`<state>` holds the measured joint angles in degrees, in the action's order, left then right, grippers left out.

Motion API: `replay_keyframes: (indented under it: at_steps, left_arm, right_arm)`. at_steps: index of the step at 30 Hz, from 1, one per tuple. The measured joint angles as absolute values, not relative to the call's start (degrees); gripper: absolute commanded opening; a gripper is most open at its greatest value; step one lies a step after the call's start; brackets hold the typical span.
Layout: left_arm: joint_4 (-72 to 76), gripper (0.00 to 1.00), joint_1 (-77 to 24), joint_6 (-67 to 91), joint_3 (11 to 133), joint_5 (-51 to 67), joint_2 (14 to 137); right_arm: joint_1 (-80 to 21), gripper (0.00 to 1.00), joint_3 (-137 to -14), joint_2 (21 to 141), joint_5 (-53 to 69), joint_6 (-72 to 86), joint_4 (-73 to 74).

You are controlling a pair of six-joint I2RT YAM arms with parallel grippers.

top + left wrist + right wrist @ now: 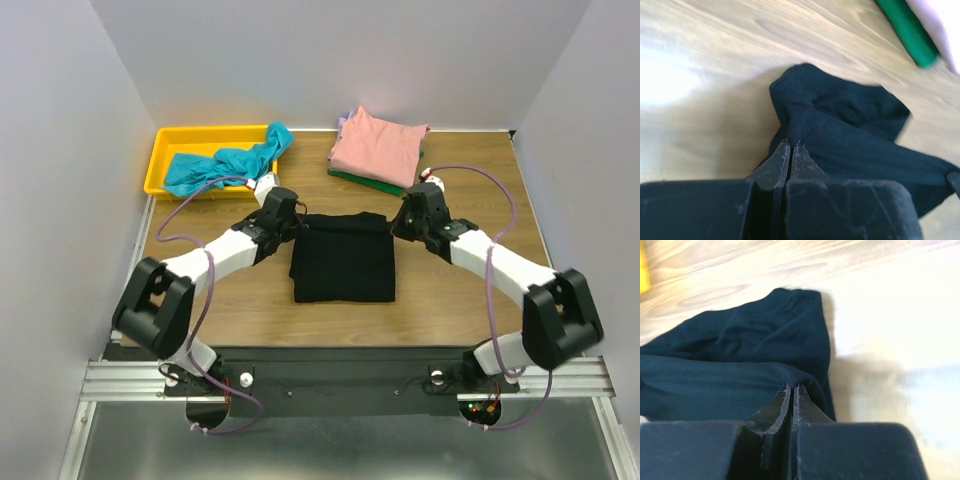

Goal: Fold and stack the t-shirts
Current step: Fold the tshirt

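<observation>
A black t-shirt point(343, 258) lies folded in a rectangle at the table's middle. My left gripper point(292, 222) is shut on its far left corner, seen in the left wrist view point(791, 144) pinching black cloth point(850, 135). My right gripper point(400, 222) is shut on its far right corner, its jaws point(792, 387) closed on the black fold point(740, 375). A salmon-pink shirt point(378, 143) lies folded on a stack at the back, over a green one point(372, 184) and a lavender edge point(342, 126). A teal shirt point(225, 166) lies crumpled in the bin.
A yellow plastic bin point(172, 148) stands at the back left, the teal shirt spilling over its right rim. The green shirt's edge shows in the left wrist view point(907, 35). Grey walls close in the wooden table point(470, 290) on three sides.
</observation>
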<state>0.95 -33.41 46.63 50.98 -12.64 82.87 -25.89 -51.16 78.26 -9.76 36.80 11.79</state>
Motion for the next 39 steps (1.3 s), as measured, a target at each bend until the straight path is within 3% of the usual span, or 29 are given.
replay_keyframes:
  at_steps: [1, 3, 4, 7, 9, 14, 19, 24, 29, 36, 37, 38, 39]
  left_arm:
    - [1.69, 0.01, -32.34, 46.70, 52.36, -12.45, 86.02]
    - [2.59, 0.23, -30.96, 46.68, 54.61, -11.92, 90.98]
    - [2.94, 0.58, -30.35, 46.44, 55.96, -11.68, 93.62]
    - [3.11, 0.98, -28.67, 45.76, 58.65, -11.55, 99.15]
    - [2.76, 0.98, -27.81, 45.04, 59.53, -11.68, 100.57]
    - [2.13, 0.98, -27.03, 44.71, 59.68, -12.47, 96.88]
    - [1.93, 0.98, -27.05, 44.53, 56.51, -12.82, 86.52]
    - [0.25, 0.98, -27.27, 46.24, 46.02, -14.48, 69.19]
    - [-7.62, 0.98, -27.24, 50.52, 37.63, -17.50, 54.50]
    - [-15.73, 0.98, -27.27, 53.98, 35.92, -19.64, 47.77]
    - [-16.23, 0.98, -27.27, 54.17, 35.83, -19.84, 46.96]
    - [-16.49, 0.98, -27.27, 54.46, 35.57, -20.10, 46.33]
    - [-16.91, 0.98, -27.27, 54.59, 35.46, -20.29, 45.95]
  right_arm:
    - [-25.26, 0.17, -51.68, 80.34, -9.21, 36.38, 10.61]
    - [-23.99, 0.56, -53.04, 85.41, -8.23, 34.94, 8.23]
    - [-23.57, 0.73, -54.35, 88.42, -7.92, 33.78, 7.38]
    - [-23.07, 0.82, -57.39, 93.69, -7.79, 31.07, 6.09]
    - [-22.85, 0.84, -58.67, 95.13, -7.57, 29.61, 5.56]
    - [-22.76, 1.00, -58.02, 90.41, -3.53, 27.57, 4.91]
    - [-23.03, 1.00, -50.52, 81.58, 1.87, 27.66, 3.01]
    - [-24.14, 1.00, -45.93, 80.95, 3.49, 27.62, 3.70]
    - [-25.80, 0.89, -45.10, 85.49, 3.68, 27.68, 4.21]
    - [-28.95, 0.72, -47.11, 92.14, 2.15, 28.47, 3.46]
    - [-29.41, 0.68, -47.70, 92.77, 1.85, 28.58, 3.49]
    - [-29.93, 0.55, -48.45, 93.73, 0.84, 28.53, 3.25]
    - [-30.24, 0.48, -49.04, 94.21, 0.51, 28.53, 3.33]
